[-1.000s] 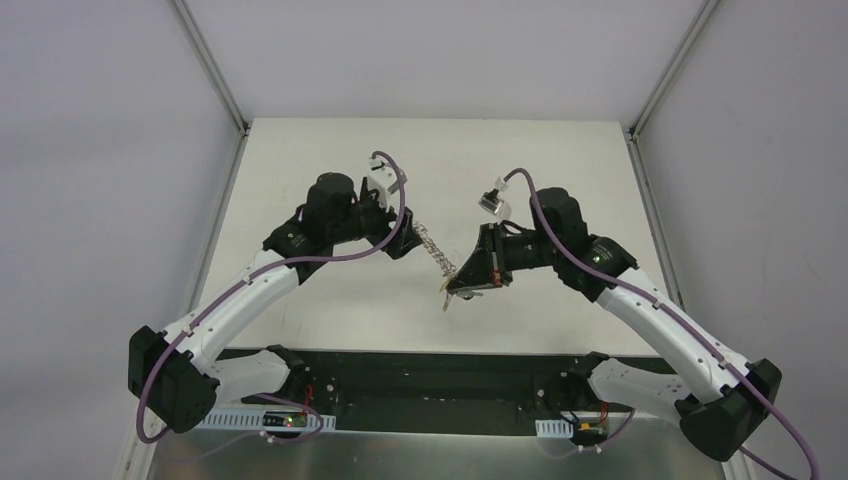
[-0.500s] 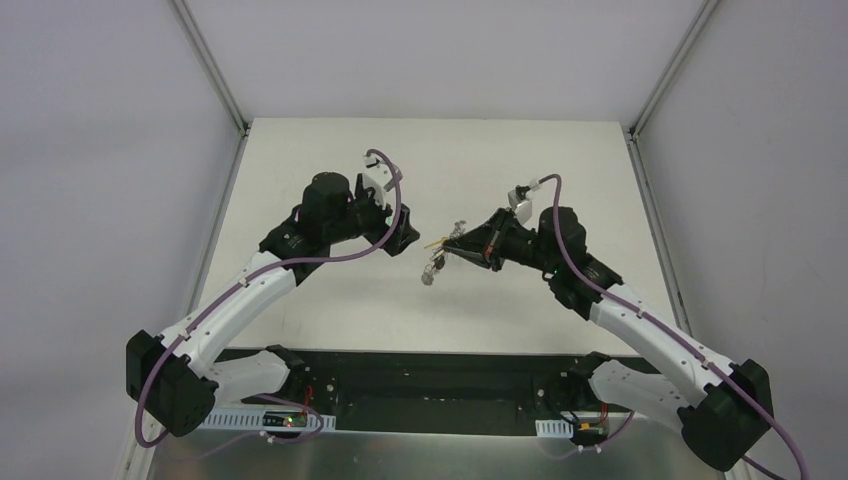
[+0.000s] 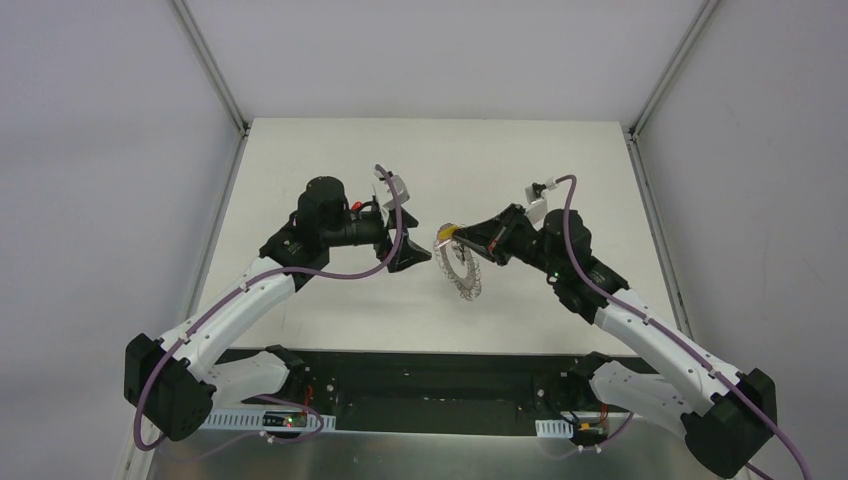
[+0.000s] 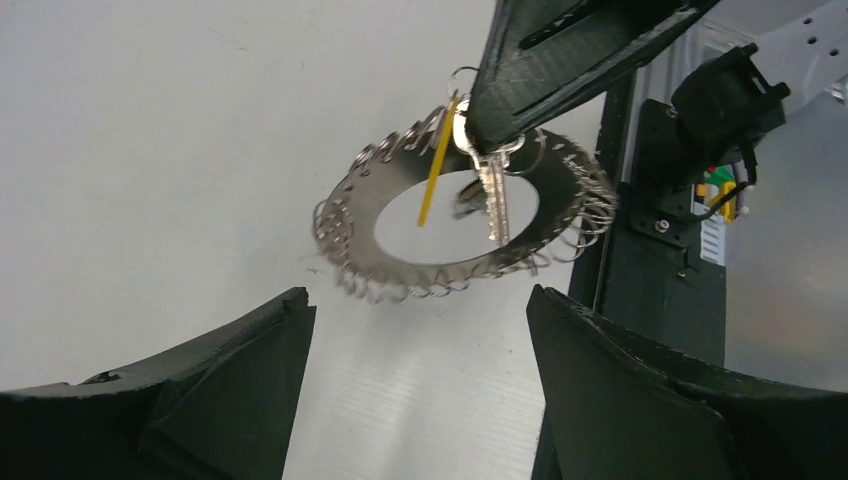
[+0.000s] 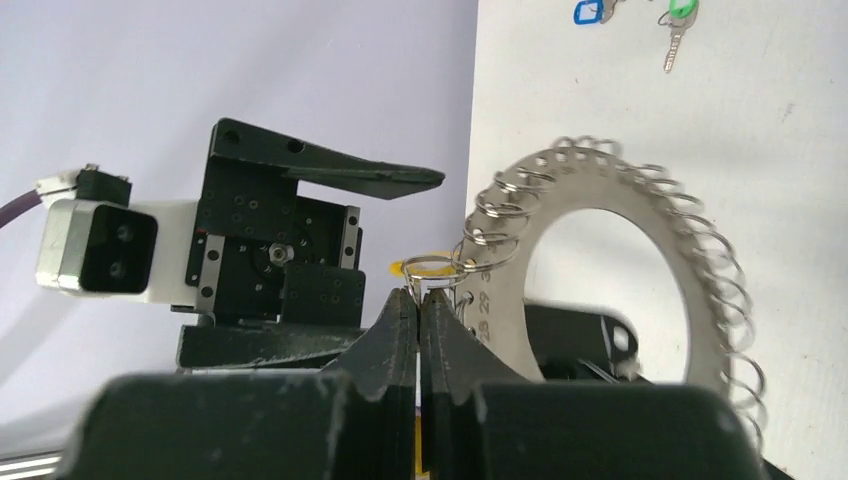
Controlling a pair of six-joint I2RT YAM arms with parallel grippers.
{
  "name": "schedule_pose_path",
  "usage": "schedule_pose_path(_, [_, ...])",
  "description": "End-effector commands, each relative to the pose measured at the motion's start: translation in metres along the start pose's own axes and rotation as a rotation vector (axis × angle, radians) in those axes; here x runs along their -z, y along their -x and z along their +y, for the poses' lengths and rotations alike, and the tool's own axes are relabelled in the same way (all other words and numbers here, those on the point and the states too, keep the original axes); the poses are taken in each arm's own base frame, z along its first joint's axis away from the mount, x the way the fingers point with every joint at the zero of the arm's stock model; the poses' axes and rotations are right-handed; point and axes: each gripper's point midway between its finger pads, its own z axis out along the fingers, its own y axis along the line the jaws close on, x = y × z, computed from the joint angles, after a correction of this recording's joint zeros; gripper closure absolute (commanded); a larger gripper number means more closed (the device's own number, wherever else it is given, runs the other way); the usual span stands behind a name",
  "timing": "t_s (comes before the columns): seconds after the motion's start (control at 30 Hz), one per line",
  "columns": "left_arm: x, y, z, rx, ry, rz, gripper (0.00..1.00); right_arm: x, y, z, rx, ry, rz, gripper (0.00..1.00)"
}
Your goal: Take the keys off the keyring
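From above, we see the left gripper (image 3: 404, 238) with its fingers spread apart and nothing in them. It points at the right gripper (image 3: 455, 237), which is just beside it. The right one is pinched tight on the top edge of the keyring (image 3: 463, 280). The keyring hangs down from it, up in the air over the white table (image 3: 330, 160). A yellow tag (image 3: 447, 230) sits right at the pinch.

From the left wrist, we see the two black fingers (image 4: 230, 390) far apart, with the keyring (image 4: 365, 200) a little way past them, not touching. A silver key (image 4: 496, 195) and the thin yellow tag (image 4: 437, 165) hang across the hole in the keyring. The right gripper (image 4: 570, 50) grips from the side.

From the right wrist, the right gripper (image 5: 420, 300) is squeezed tight, with a small wire loop (image 5: 430, 268) at its tips. The keyring (image 5: 600, 185) stands beside it. A blue-tagged key (image 5: 590, 10) and a green-tagged key (image 5: 678, 20) lie far off on the table.
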Motion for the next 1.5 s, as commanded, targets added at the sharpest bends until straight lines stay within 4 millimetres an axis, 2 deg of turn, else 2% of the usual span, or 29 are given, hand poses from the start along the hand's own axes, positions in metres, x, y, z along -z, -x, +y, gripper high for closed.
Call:
schedule_pose_path(0.0, [0.005, 0.023, -0.026, -0.107, -0.148, -0.092, 0.18, 0.005, 0.012, 0.029, 0.049, 0.083, -0.056, 1.0])
schedule_pose_path(0.1, [0.003, 0.021, -0.031, -0.105, -0.177, -0.088, 0.18, 0.006, 0.011, 0.031, 0.053, 0.088, -0.048, 1.0])
schedule_pose_path(0.3, [0.0, 0.019, -0.026, -0.095, -0.155, -0.081, 0.16, 0.003, 0.007, 0.033, 0.069, 0.086, -0.03, 1.0])
schedule_pose_path(0.77, [-0.006, 0.013, -0.027, -0.072, -0.163, -0.06, 0.16, -0.018, -0.019, 0.05, 0.101, 0.114, 0.052, 1.0])
schedule_pose_path(0.9, [-0.008, 0.012, -0.028, -0.061, -0.168, -0.054, 0.19, -0.021, -0.023, 0.055, 0.111, 0.123, 0.067, 1.0])
schedule_pose_path(1.2, [-0.009, 0.009, -0.029, -0.053, -0.188, -0.024, 0.4, -0.015, -0.02, 0.059, 0.135, 0.127, 0.039, 1.0])
schedule_pose_path(1.27, [-0.009, 0.009, -0.03, -0.056, -0.196, -0.023, 0.48, -0.014, -0.021, 0.06, 0.136, 0.128, 0.04, 1.0])
schedule_pose_path(1.47, [-0.007, 0.008, -0.037, -0.096, -0.242, -0.03, 0.99, -0.014, -0.023, 0.059, 0.131, 0.124, 0.053, 1.0])
